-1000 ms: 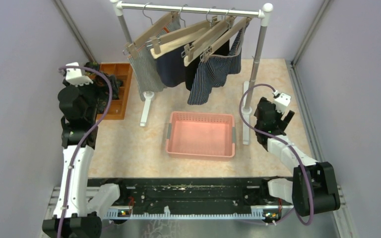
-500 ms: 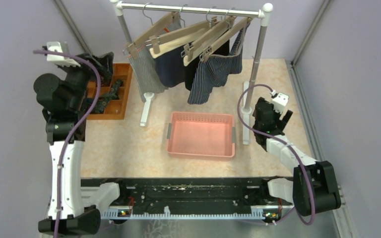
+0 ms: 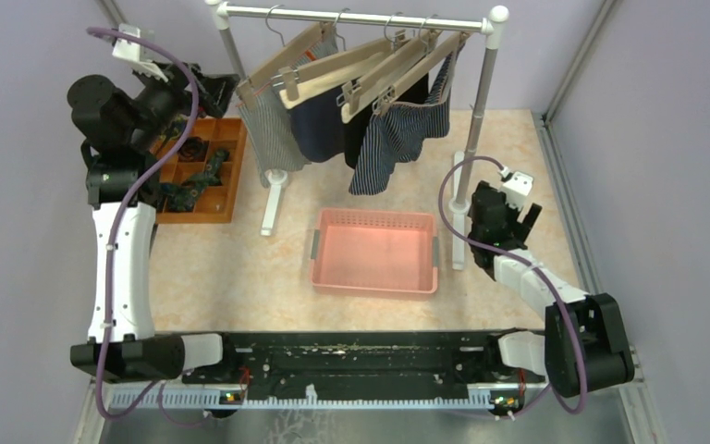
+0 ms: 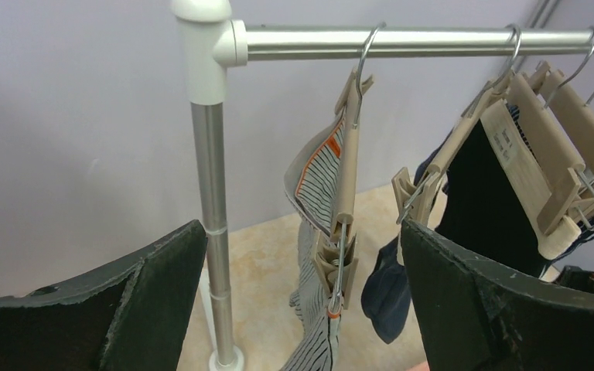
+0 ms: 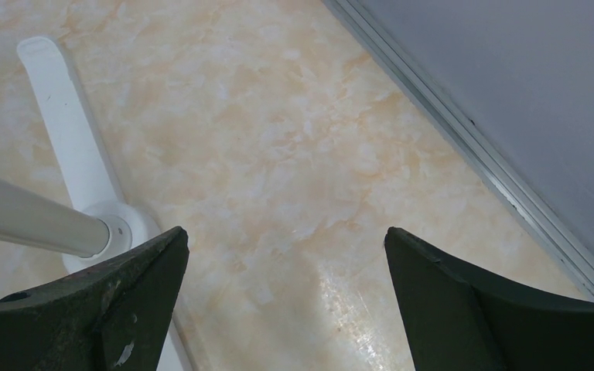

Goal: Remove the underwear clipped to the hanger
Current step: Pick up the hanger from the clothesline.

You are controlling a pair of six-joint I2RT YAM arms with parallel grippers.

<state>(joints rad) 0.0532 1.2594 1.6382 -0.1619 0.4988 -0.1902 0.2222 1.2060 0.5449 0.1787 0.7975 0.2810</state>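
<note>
Four wooden clip hangers hang on the rack's rail [image 3: 361,17], each with underwear clipped to it: grey-white striped [image 3: 273,134], plain navy [image 3: 319,125], black [image 3: 361,139] and navy with white stripes [image 3: 397,139]. My left gripper [image 3: 217,91] is raised beside the rail's left end, open and empty. In the left wrist view my left gripper [image 4: 302,228] faces the first hanger's clip [image 4: 332,267] and the striped underwear [image 4: 317,166]; the navy pair [image 4: 387,290] is to the right. My right gripper [image 3: 504,208] hangs low by the right post, open over bare floor [image 5: 286,232].
A pink basket [image 3: 374,287] sits on the floor in front of the rack. An orange tray [image 3: 226,199] of dark rolled bundles lies at the left. The rack's left post [image 4: 213,232] and right foot [image 5: 69,154] stand close to the grippers. Walls close in on both sides.
My left arm has risen from over the orange tray and swung up toward the rail's left end. The right arm has barely shifted.
</note>
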